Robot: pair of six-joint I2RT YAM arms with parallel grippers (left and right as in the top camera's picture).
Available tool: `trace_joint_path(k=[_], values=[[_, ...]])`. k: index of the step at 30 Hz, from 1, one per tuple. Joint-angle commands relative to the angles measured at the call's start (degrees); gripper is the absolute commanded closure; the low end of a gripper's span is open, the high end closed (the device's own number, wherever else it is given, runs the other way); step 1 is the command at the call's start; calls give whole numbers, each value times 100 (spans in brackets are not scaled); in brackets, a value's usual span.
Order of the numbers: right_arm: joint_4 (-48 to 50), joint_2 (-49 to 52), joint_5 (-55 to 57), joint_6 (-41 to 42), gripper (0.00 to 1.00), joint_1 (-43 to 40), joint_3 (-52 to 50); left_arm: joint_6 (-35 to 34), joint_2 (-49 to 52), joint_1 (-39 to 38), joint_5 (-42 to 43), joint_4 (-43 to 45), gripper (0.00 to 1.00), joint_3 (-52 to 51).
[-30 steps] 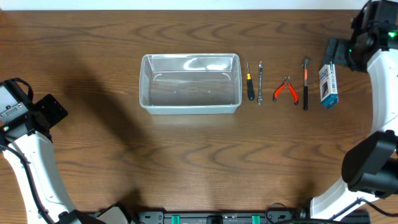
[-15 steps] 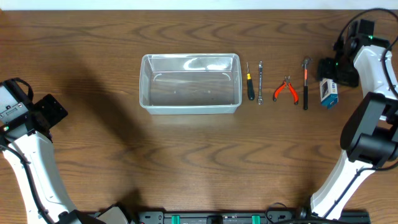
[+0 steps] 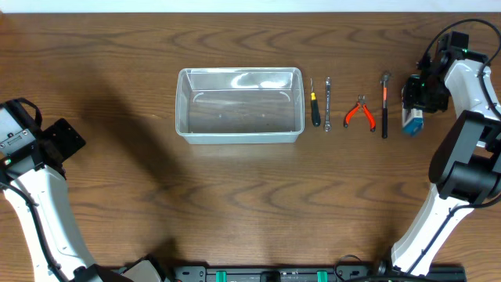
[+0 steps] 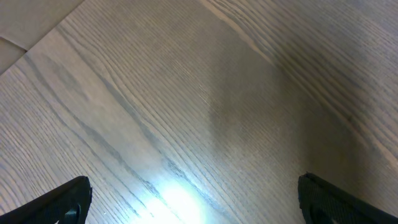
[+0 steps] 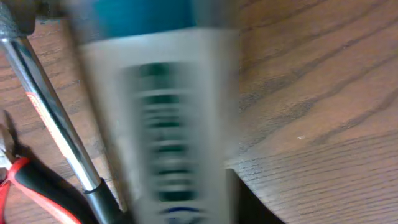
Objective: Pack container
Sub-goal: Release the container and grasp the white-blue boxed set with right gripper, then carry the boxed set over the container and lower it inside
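Gleaming clear rounded container point(image 3: 239, 105) on woodgrain table point(image 3: 235, 196)

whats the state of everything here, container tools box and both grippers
container: upright, open, empty
screwdriver: flat on table, outside container
wrench: flat on table
pliers: flat on table
hammer: flat on table
box: on table, under right gripper
left gripper: fingers open, holding nothing
right gripper: over box, fingers closing on it

Clear glossy plastic container point(image 3: 239, 138) on matt, grained wooden table point(image 3: 235, 205)
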Motion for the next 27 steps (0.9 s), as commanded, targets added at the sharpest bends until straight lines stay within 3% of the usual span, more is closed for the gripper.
trace_joint_path(k=[1,5,11,17,23,27], values=[[-24,26,-44,103,85,2,4,94,39,26,13,-17,2,79],[-33,26,-37,271,99,0,7,94,39,26,13,-17,2,79],[-293,-341,-46,588,99,15,201,94,39,26,13,-17,2,79],[-807,-1333,-483,586,99,339,741,94,39,26,13,-17,2,79],[-817,-2455,-946,544,99,1460,831,94,39,26,13,-17,2,79],[-634,-2677,-938,809,99,2505,831,94,39,26,13,-17,2,79]])
